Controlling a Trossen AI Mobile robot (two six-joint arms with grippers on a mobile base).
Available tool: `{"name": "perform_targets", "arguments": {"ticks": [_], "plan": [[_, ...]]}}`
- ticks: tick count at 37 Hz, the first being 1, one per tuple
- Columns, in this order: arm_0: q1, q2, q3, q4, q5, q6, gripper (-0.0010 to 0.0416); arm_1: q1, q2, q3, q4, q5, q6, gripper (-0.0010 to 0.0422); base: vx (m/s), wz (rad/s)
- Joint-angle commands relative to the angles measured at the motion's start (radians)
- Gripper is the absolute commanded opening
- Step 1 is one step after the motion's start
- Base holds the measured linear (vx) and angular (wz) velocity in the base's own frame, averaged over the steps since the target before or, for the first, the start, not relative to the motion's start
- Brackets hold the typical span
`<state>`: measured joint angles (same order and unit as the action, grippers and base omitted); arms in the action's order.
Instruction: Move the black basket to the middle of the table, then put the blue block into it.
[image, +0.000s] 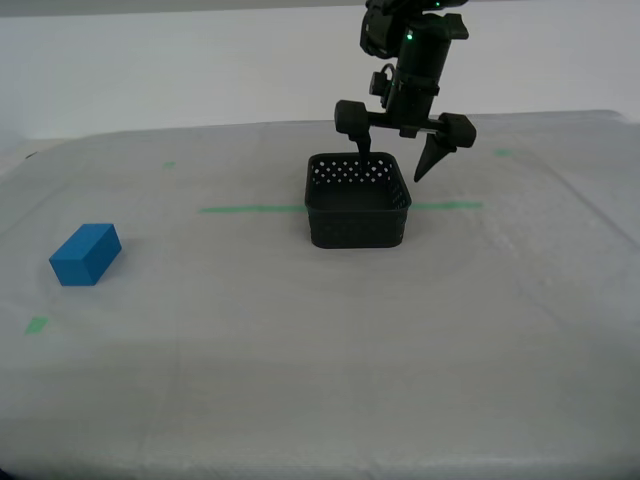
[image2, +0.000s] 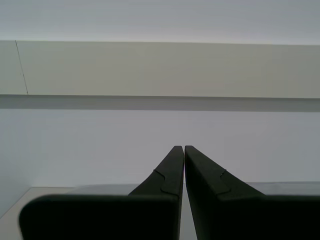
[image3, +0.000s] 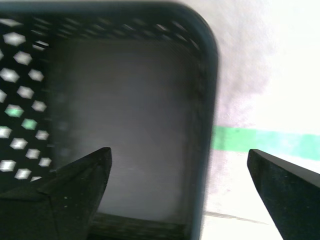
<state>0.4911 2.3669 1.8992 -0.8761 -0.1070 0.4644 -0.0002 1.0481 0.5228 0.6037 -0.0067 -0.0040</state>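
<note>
- The pale table (image: 300, 380) carries a green tape line (image: 250, 209); the black basket (image: 357, 203) sits on that line.
- My first gripper (image: 403, 150) hangs spread wide, straddling one basket wall.
- The blue block (image: 86, 254) lies well apart from the basket, toward the exterior view's left.
- My second gripper (image2: 180, 150) is closed, empty, facing a wall.

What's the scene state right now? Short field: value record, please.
basket: black basket upright on the table, near its middle, on the green tape line
basket contents: empty
block: blue block on the table, toward the exterior view's left, apart from the basket
first pincer: open, straddling one basket wall
second pincer: shut, holding nothing
</note>
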Motion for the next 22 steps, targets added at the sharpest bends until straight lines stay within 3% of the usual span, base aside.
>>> {"name": "perform_targets", "arguments": {"ticks": [1, 10, 18, 22], "plan": [[0.001, -0.006, 0.033, -0.01, -0.017, -0.008, 0.0367, 0.0, 0.0, 0.0, 0.004, 0.0, 0.002, 0.0, 0.0, 0.0], [0.001, -0.01, 0.163, -0.189, -0.018, -0.031, 0.0404, 0.0, 0.0, 0.0, 0.004, 0.0, 0.002, 0.0, 0.0, 0.0], [0.0, -0.016, 0.262, -0.392, 0.09, -0.057, 0.0394, 0.0, 0.0, 0.001, 0.004, -0.001, 0.002, 0.0, 0.0, 0.0], [0.001, -0.045, 0.261, -0.412, 0.119, -0.081, 0.0402, 0.0, 0.0, 0.0, 0.004, -0.001, 0.002, 0.0, 0.0, 0.0]]}}
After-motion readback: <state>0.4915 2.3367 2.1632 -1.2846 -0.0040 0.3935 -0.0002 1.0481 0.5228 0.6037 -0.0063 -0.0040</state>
